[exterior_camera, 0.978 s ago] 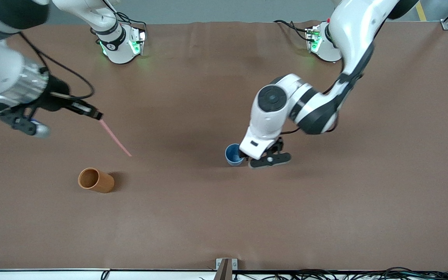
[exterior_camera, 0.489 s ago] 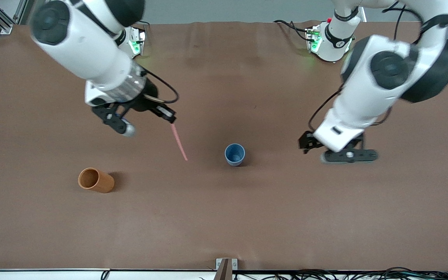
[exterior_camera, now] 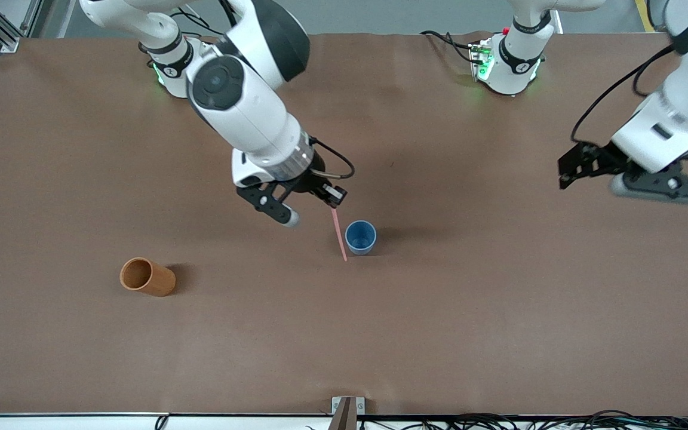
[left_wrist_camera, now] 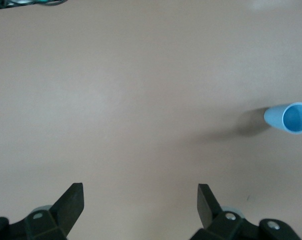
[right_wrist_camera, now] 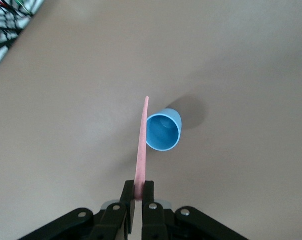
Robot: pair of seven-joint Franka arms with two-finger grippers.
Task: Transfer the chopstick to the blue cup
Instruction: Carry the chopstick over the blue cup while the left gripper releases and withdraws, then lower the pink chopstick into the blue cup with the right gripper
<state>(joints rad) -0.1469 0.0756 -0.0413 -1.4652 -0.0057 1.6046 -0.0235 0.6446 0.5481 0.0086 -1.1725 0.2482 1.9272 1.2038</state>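
The blue cup (exterior_camera: 361, 237) stands upright near the middle of the table, its mouth open and nothing in it (right_wrist_camera: 164, 131). My right gripper (exterior_camera: 333, 200) hangs just above and beside it, shut on the upper end of the pale pink chopstick (exterior_camera: 339, 233). The chopstick (right_wrist_camera: 141, 150) slants down from the right gripper (right_wrist_camera: 138, 189), and its free tip lies outside the cup, beside the rim toward the right arm's end. My left gripper (exterior_camera: 566, 169) hovers open and holding nothing (left_wrist_camera: 140, 192), well off toward the left arm's end, with the blue cup (left_wrist_camera: 290, 118) far from it.
An orange-brown cup (exterior_camera: 147, 276) stands upright toward the right arm's end, nearer the front camera than the blue cup. The brown table cover (exterior_camera: 380, 334) runs to the front edge, where cables lie along the bottom.
My right arm swung the chopstick from the right arm's end of the table across to the blue cup. My left arm drew away from the cup toward its own end, staying open.
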